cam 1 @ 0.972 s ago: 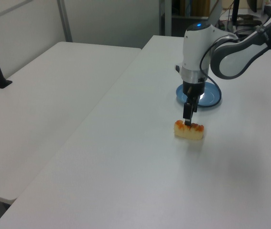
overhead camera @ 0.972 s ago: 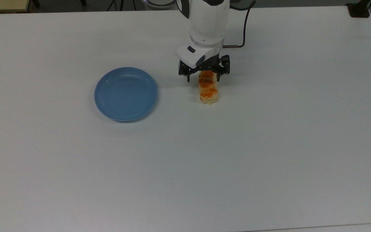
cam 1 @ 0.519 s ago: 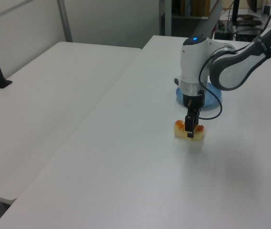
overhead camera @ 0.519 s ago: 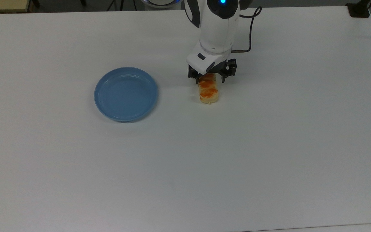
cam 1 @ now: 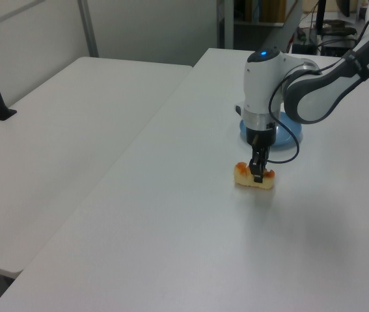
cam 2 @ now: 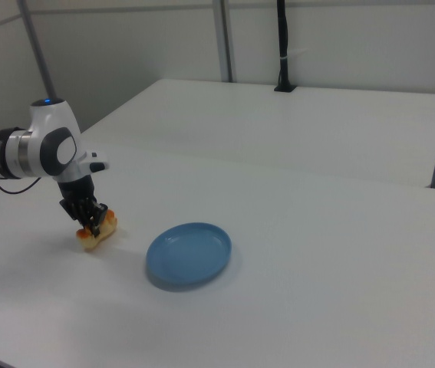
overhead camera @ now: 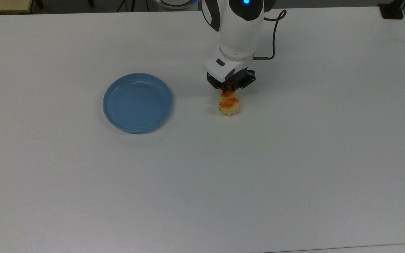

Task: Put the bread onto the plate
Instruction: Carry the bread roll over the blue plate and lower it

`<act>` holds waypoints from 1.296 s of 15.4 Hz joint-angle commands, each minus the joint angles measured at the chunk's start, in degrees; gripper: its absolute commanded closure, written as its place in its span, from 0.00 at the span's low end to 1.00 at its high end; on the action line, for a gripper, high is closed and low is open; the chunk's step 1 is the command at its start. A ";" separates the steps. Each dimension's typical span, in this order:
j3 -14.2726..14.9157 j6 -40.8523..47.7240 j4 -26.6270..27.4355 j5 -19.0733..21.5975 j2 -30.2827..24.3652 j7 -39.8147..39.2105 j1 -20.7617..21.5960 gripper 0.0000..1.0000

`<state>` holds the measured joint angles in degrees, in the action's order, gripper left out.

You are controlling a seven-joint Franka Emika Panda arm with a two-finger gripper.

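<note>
Pincer (overhead camera: pixel 229 88) had pinched the bread (overhead camera: pixel 229 104) across its narrow width, loaf on the desk (overhead camera: pixel 294 158), w/ plate (overhead camera: pixel 137 102) well apart at the top view's left; I judged lift next.

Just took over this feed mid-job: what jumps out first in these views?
The white robot arm's black two-finger gripper is shut on the small pale-yellow loaf of bread with orange-brown glazed bumps, low over the white table. The round light-blue plastic plate sits bare, apart from the bread, toward the top view's left.
</note>
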<state>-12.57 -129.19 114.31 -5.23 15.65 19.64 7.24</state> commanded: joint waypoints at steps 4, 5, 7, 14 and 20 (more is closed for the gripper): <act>0.79 11.31 -4.43 -0.93 -6.94 -2.58 -7.05 0.98; 0.79 12.98 -5.84 -0.93 -7.38 -3.81 -9.15 0.98; 0.88 16.32 -9.88 -0.93 -7.39 -6.45 -13.02 0.98; 1.06 15.29 -10.42 -0.93 -4.50 -15.15 -19.71 0.98; 1.15 11.86 -9.37 -2.85 -0.98 -18.41 -21.82 0.98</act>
<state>-11.48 -115.74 104.19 -6.20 13.83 3.27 -13.64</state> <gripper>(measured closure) 0.885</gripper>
